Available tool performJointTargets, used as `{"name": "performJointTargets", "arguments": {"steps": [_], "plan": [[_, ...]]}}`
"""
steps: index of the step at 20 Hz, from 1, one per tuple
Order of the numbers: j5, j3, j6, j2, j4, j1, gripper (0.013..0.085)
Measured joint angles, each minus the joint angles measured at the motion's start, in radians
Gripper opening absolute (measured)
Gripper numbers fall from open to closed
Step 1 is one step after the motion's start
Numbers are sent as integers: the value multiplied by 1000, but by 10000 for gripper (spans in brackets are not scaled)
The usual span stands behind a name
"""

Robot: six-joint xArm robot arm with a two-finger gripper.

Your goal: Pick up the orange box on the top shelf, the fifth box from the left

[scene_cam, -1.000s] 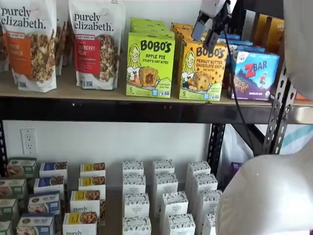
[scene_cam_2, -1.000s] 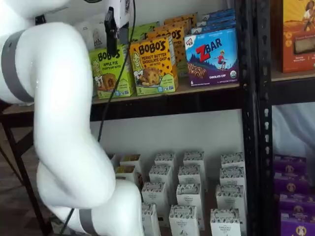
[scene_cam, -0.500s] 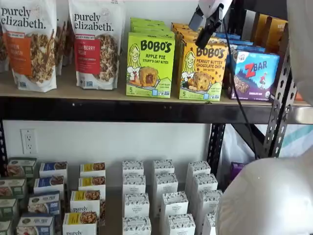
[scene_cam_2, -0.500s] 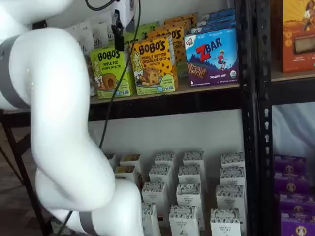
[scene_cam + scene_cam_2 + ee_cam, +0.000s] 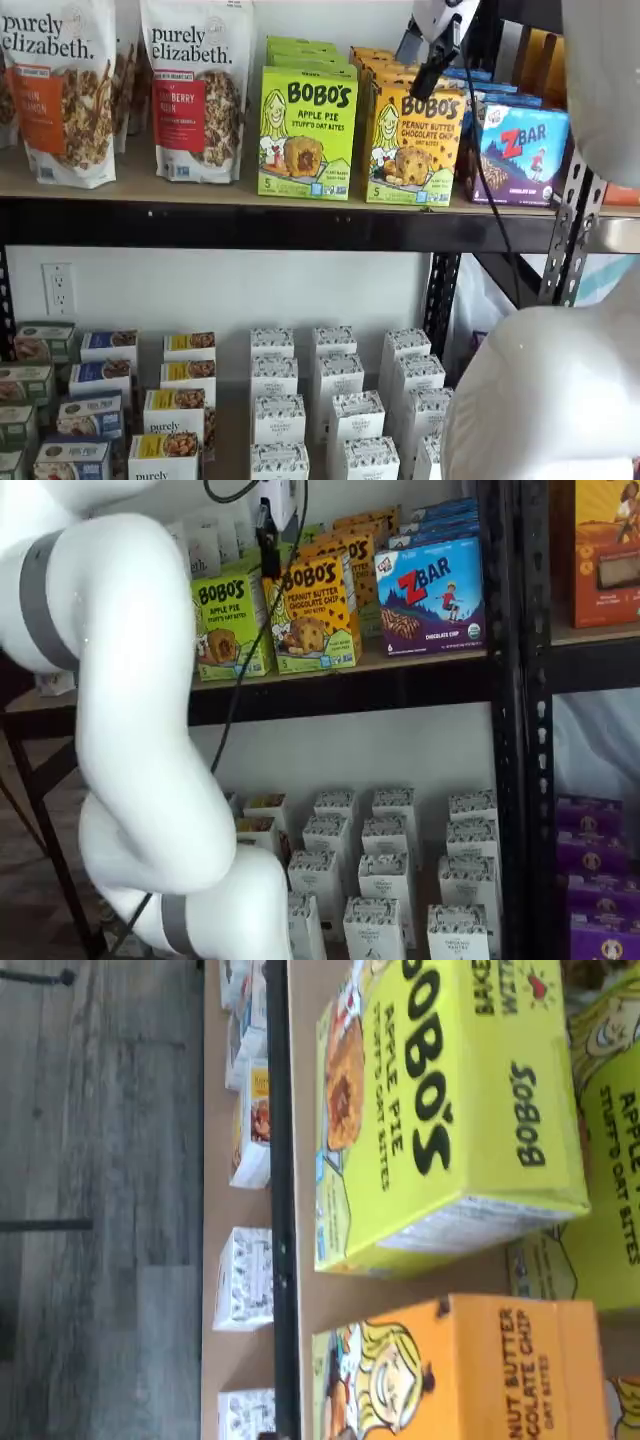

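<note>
Hovering just above the orange-yellow Bobo's carton (image 5: pixel 412 145), which is sitting untouched on the tan wooden top shelf (image 5: pixel 210 190), the black-fingered gripper (image 5: pixel 432 72) isn't grasping anything yet; it's spread wide. Whole grab's left.

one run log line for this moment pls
phase: approach | end effector: above orange box, no contact, fingers open | orange box: upright on top shelf
</note>
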Motion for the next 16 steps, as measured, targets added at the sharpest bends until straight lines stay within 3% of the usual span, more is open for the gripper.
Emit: {"name": "performJointTargets", "arguments": {"steps": [8, 16], "plan": [[-43, 0, -21, 41, -48, 1, 850], [-19, -27, -19, 88, -122, 20, 850]]}}
